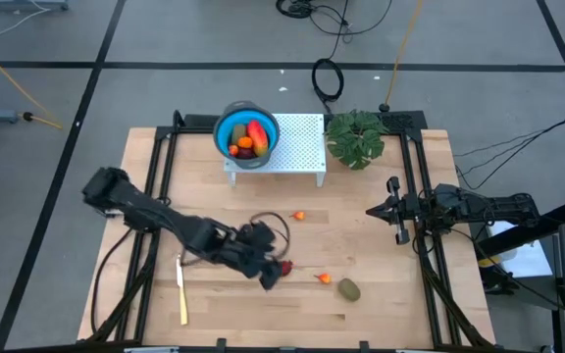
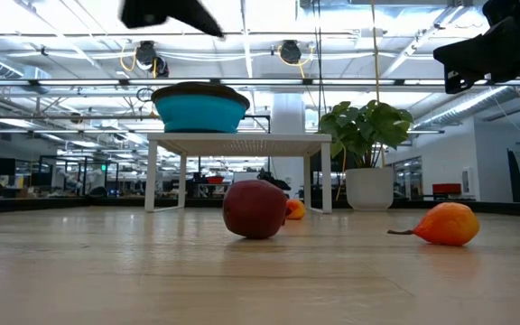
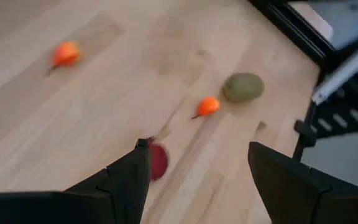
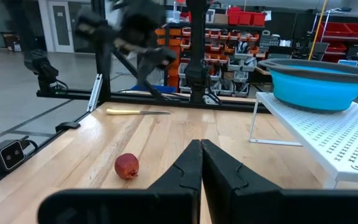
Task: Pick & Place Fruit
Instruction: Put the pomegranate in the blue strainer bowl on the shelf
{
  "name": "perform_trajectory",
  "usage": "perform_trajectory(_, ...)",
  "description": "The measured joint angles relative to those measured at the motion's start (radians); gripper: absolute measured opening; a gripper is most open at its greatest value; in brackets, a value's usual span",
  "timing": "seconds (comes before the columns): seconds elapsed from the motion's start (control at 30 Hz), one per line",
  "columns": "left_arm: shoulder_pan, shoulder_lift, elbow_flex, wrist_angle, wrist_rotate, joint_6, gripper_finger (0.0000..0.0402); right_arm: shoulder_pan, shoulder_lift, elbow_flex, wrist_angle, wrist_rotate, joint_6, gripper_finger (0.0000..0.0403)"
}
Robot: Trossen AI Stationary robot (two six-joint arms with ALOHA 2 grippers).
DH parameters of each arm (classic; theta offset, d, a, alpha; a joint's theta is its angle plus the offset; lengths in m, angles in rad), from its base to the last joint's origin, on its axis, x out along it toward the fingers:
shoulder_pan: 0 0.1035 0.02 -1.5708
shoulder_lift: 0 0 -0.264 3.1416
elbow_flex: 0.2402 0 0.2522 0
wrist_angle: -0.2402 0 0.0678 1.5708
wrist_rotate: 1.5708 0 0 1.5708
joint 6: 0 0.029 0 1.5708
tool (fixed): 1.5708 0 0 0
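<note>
A dark red ball (image 1: 284, 267) lies on the wooden table; it also shows in the low view (image 2: 255, 209) and in the right wrist view (image 4: 127, 166). My left gripper (image 1: 272, 276) hangs open above the table, well above the ball, which shows by one of its fingers (image 3: 158, 162). Two tiny orange fruits (image 1: 323, 278) (image 1: 299, 215) and an olive-brown oval (image 1: 348, 290) lie near. A blue bowl (image 1: 226, 127) on a white stand (image 1: 297, 147) holds the red-orange-yellow piece (image 1: 257, 131) and other fruit. My right gripper (image 1: 373, 210) waits shut at the right, empty.
A cream-yellow knife (image 1: 181, 289) lies near the table's front left. A leafy plant (image 1: 356, 137) stands at the back right beside the stand. Black frame rails (image 1: 422, 245) run along both sides of the table. Bare wood lies between the stand and the loose fruit.
</note>
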State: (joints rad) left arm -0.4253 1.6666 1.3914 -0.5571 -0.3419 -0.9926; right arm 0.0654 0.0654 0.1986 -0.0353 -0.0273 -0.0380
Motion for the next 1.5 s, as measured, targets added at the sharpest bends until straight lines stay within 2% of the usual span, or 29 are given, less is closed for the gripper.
perform_trajectory(0.17,-0.005,0.12,0.0,0.136,0.0,0.209,0.0266,0.0,0.0,0.0,0.0,0.0,0.0,0.0)
perform_trajectory(0.27,-0.004,0.183,0.0,0.146,-0.006,0.313,0.0266,0.0,0.0,0.0,0.0,0.0,0.0,0.0)
perform_trajectory(0.43,-0.005,0.266,0.0,0.141,-0.009,0.388,0.0266,0.0,0.0,0.0,0.0,0.0,0.0,0.0)
perform_trajectory(0.87,-0.001,0.354,0.0,0.137,-0.051,0.387,0.0266,0.0,0.0,0.0,0.0,0.0,0.0,0.0)
perform_trajectory(1.5,0.012,0.424,0.0,0.091,-0.02,0.333,0.0266,0.0,0.002,0.0,-0.001,0.0,0.0,0.0)
